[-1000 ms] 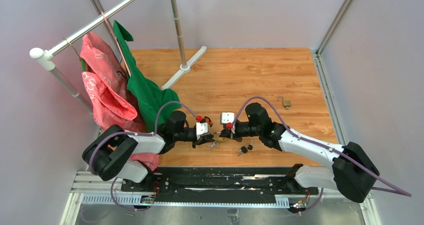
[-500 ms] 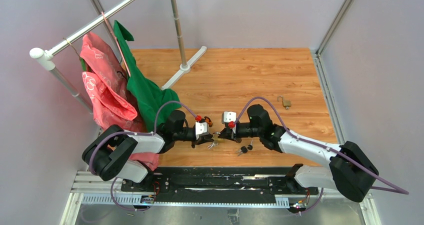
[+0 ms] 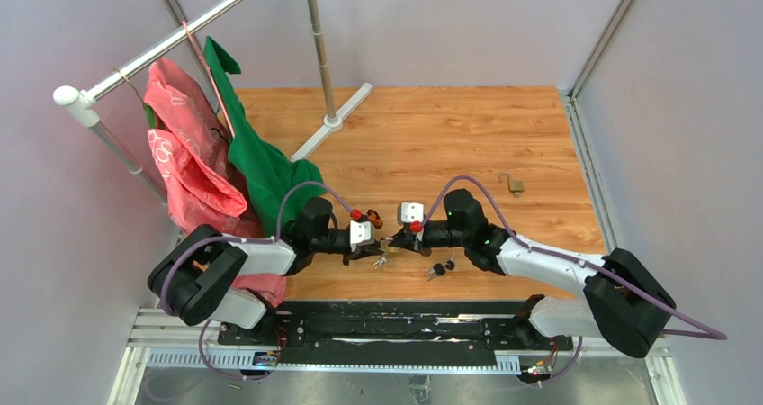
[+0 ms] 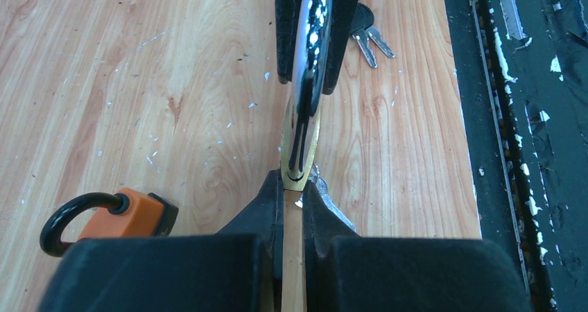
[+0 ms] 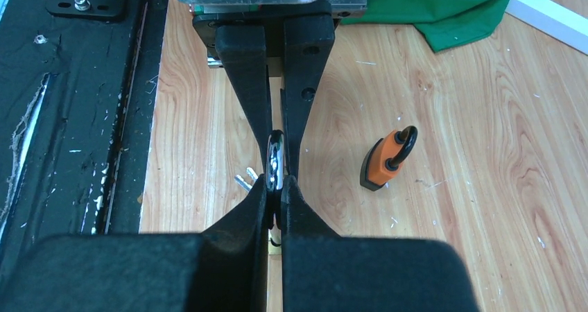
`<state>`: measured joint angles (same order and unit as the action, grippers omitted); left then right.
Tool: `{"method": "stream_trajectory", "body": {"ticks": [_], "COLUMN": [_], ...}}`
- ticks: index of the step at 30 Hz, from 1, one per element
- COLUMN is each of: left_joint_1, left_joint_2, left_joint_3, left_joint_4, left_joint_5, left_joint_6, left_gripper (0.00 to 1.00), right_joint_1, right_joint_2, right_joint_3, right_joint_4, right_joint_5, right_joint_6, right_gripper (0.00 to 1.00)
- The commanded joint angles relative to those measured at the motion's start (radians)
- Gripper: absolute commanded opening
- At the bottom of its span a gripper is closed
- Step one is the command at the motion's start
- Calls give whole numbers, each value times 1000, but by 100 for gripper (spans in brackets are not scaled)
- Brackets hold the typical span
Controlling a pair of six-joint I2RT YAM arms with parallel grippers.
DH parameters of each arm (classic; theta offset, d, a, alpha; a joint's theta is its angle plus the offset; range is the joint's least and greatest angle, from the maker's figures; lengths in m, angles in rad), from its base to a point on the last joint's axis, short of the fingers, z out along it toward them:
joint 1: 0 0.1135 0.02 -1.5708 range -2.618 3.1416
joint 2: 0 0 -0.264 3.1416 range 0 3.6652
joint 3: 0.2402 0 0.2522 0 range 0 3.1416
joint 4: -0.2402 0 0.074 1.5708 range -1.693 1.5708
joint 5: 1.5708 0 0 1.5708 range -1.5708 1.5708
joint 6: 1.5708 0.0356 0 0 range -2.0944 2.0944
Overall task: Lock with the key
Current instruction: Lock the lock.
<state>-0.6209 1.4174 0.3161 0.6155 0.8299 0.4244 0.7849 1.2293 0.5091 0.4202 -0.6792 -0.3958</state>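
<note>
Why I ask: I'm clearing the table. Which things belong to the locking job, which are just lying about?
In the job: brass padlock, gripped by the left gripper and right gripper; silver keys under it.
Lying about: orange padlock, black-headed keys, second brass padlock, open, green cloth, pink bags.

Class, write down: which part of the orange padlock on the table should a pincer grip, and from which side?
Probably the orange body, from above, closing across its long sides: it lies flat, and its shackle is thin and curved.
</note>
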Motion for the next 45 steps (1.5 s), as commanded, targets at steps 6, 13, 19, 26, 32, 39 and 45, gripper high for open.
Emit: {"method": "stream_trajectory", "body": {"ticks": [6, 13, 19, 26, 32, 39, 45], "left_joint_1": [33, 92, 90, 90, 90, 90, 92], "left_joint_2": [22, -10, 36, 53, 0, -48, -112], "left_joint_3": [23, 73, 51, 70, 102, 93, 128], "left_joint_4": [-73, -162, -165, -145, -140, -138, -189], "left_joint_5": [5, 79, 155, 107, 73, 120, 70], "left_joint_6": [-21, 16, 71, 90, 51, 10, -45], "left_gripper": [0, 0, 0, 0, 2, 39, 47], "right_joint_1": [-21, -50, -50, -35, -45, -67, -75], "right_joint_2": [46, 129, 257, 279, 281, 296, 277], "right_joint_3": [-96, -104, -41, -77, -113, -126, -110], "right_joint_4": [-102, -46, 56, 96, 119, 173, 150], "right_joint_5": [70, 75, 23, 54, 72, 73, 70], "right_joint_6": [-28, -46, -22, -17, -16, 9, 15], "right_gripper": [0, 0, 0, 0, 0, 0, 0]}}
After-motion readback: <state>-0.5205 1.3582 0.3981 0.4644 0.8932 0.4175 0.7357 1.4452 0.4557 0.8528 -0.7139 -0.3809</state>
